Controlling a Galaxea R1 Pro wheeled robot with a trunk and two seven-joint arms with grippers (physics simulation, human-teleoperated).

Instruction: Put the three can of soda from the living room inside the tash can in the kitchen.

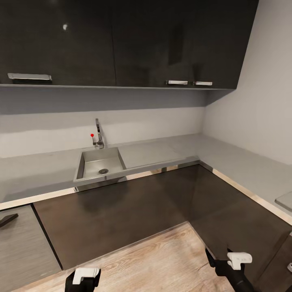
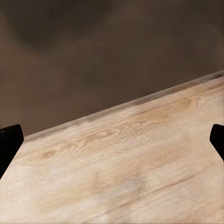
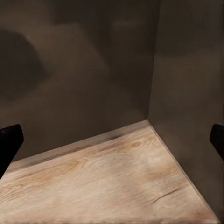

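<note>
Both grippers sat low at the near edge of the head view, the left gripper [image 1: 83,278] and the right gripper [image 1: 231,261], each cut off by the frame, with fingers [image 2: 9,144] spread wide apart and nothing between them in the wrist views. Beyond them the head view took in the kitchen: dark lower cabinets [image 1: 134,211], grey L-shaped countertop [image 1: 170,148], steel sink [image 1: 99,164], tap [image 1: 98,136] and upper cabinets [image 1: 121,40]. Up close, the wrist views showed the light wood floor [image 3: 107,182] meeting the cabinet fronts, the right one at the inner corner.

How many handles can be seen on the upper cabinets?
3: one handle at the far left, and two handles side by side toward the right. More may lie outside the view.
</note>
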